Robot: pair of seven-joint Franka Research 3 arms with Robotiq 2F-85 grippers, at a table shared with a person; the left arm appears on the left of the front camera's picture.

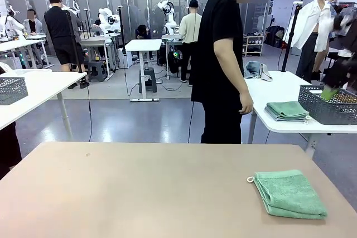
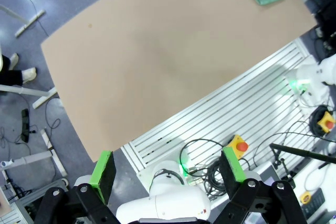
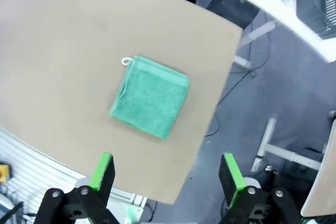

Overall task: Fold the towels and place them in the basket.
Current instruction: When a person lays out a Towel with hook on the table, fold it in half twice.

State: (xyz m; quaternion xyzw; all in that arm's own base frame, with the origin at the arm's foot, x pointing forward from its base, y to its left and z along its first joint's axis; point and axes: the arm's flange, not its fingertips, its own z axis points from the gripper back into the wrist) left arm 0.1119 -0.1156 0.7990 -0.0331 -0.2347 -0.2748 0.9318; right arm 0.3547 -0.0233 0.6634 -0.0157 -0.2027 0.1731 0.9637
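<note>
L pincer (image 2: 170, 169) & R pincer (image 3: 167, 174) seen released, empty. Folded green towel (image 1: 290, 193), lower right nr bench (image 1: 139, 193) edge: fold may be undone by single-layer pinch.

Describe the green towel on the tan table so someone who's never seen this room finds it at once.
Start at the big tan table nearest the camera; a folded mint green towel lies near its right edge. A small white loop sticks out at one corner. The other green towel sits farther back on a white table beside a dark mesh basket.
</note>
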